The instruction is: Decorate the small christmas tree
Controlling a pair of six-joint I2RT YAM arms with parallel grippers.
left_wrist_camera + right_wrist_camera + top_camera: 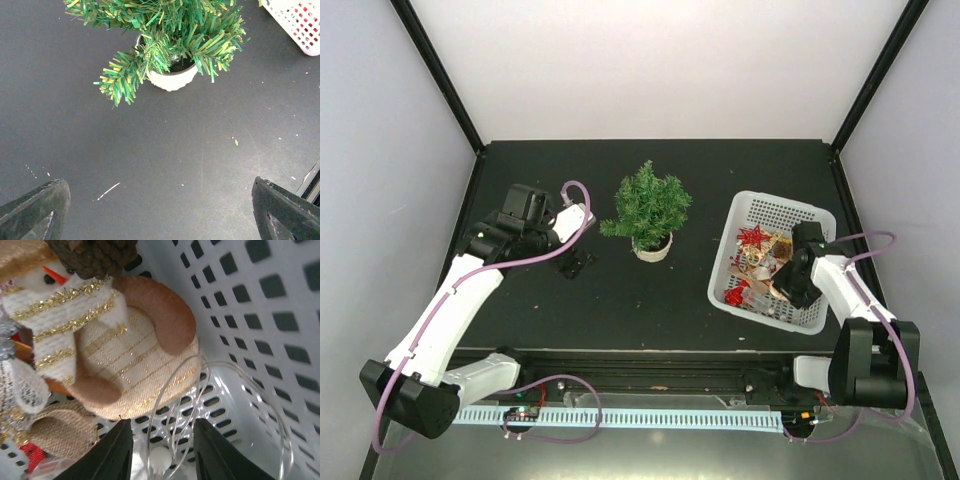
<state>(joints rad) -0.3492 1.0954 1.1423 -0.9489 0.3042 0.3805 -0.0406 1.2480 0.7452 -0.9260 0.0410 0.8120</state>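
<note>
The small christmas tree stands in its cream pot at the table's middle; in the left wrist view the tree fills the top. My left gripper is held high to the tree's left, open wide, with only bare table between its fingers. My right gripper reaches down into the white basket. Its jaws stand apart around clear looped wire with a white bead, not pressing on it. A fabric snowman ornament lies just beyond the fingertips.
The basket holds several ornaments, among them a red star, a pine cone and burlap pieces. A corner of the basket shows right of the tree. Tent walls close in the table's sides and back.
</note>
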